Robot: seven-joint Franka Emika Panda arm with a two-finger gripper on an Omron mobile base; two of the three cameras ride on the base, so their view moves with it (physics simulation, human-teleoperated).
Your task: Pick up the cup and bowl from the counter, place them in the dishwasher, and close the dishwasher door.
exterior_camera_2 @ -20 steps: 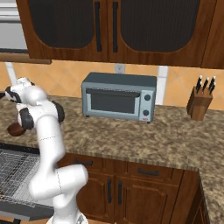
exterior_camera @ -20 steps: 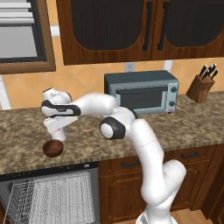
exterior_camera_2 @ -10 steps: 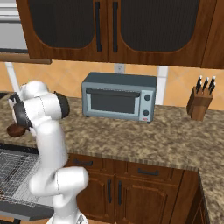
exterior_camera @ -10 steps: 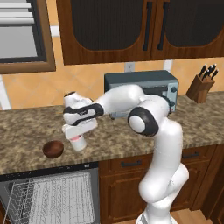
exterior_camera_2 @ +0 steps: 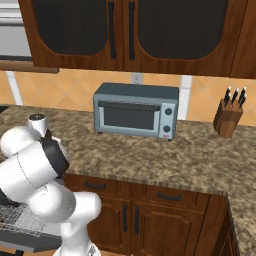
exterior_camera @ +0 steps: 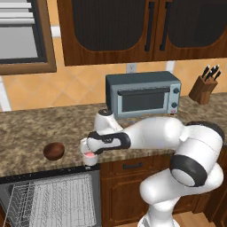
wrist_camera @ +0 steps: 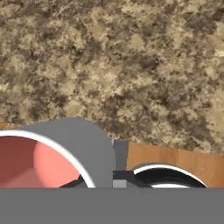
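Note:
In the left base view my gripper point(exterior_camera: 90, 150) is shut on the rim of the small white cup point(exterior_camera: 90, 158) with its pinkish-red inside. It holds the cup upright at the counter's point(exterior_camera: 26, 133) front edge. The hand view has the cup point(wrist_camera: 89, 151) at its lower left, over the granite. The dark reddish-brown bowl point(exterior_camera: 54, 151) sits on the counter just left of the cup, apart from it. Below, the dishwasher point(exterior_camera: 53, 199) stands open with its white wire rack showing. The dishwasher door point(exterior_camera_2: 30, 241) is down, mostly hidden under the rack.
A grey toaster oven point(exterior_camera: 142, 93) stands at the back of the counter behind my arm. A wooden knife block point(exterior_camera: 205, 86) sits at the far right. Dark wooden cabinets point(exterior_camera_2: 135, 215) run under the counter right of the dishwasher.
My arm has swung right and toward the counter's front edge, carrying the cup away from the bowl. The bowl has stayed in place.

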